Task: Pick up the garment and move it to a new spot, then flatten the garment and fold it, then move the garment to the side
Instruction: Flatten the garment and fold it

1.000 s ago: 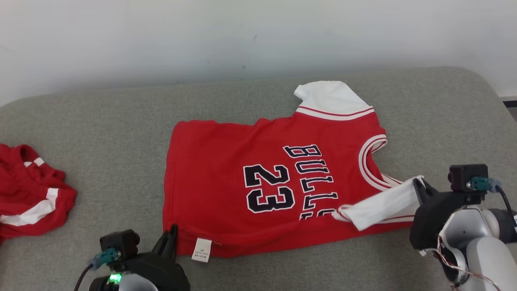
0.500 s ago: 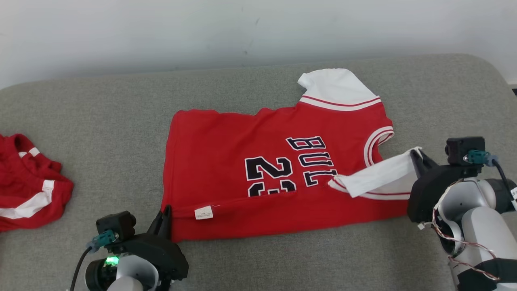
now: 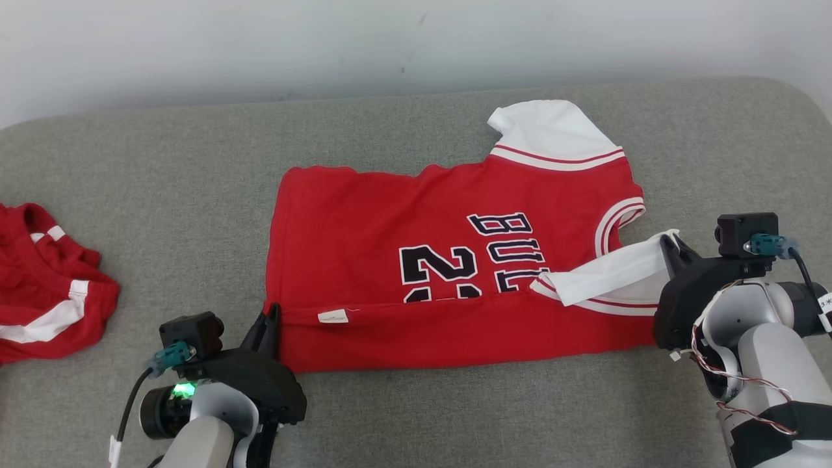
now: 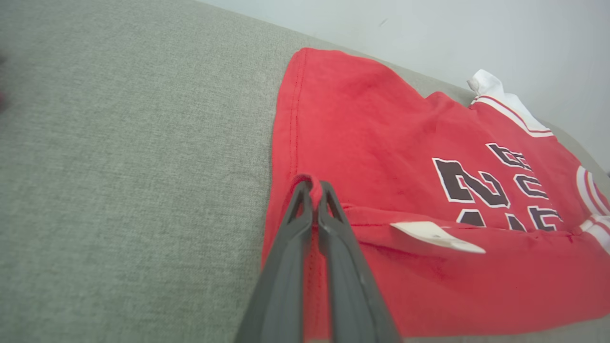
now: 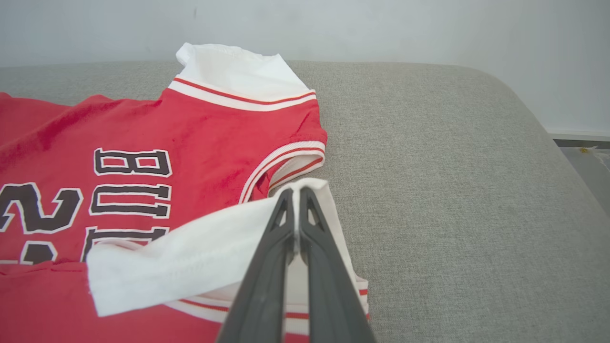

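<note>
**A:** So, where does the garment lie?

**B:** The red jersey (image 3: 416,221) is spread on the grey cushion (image 3: 162,188). Its hem is toward the robot's left and its neck toward the right, with the black "23" and the lettering facing up. Its near edge is turned up over the body, and the fold covers the lower part of the numerals.

**A:** And the left end effector?

**B:** The left end effector (image 3: 273,313) is closed on the hem corner of that turned-up edge. In the left wrist view a small loop of red cloth sits pinched between its dark fingertips (image 4: 301,191). A white label (image 3: 333,316) lies on the fold just beside it.

**A:** The right one?

**B:** The right end effector (image 3: 668,242) is clamped on the near white sleeve (image 3: 604,276), which stretches from the tips across toward the lettering. The right wrist view shows the white cloth nipped between the fingertips (image 5: 286,201).

**A:** Anything else there?

**B:** The far white sleeve (image 3: 552,130) lies flat, pointing toward the pale wall (image 3: 390,39). A second red garment (image 3: 45,299) with white stripes is bunched at the cushion's left side, well apart from the jersey.
</note>
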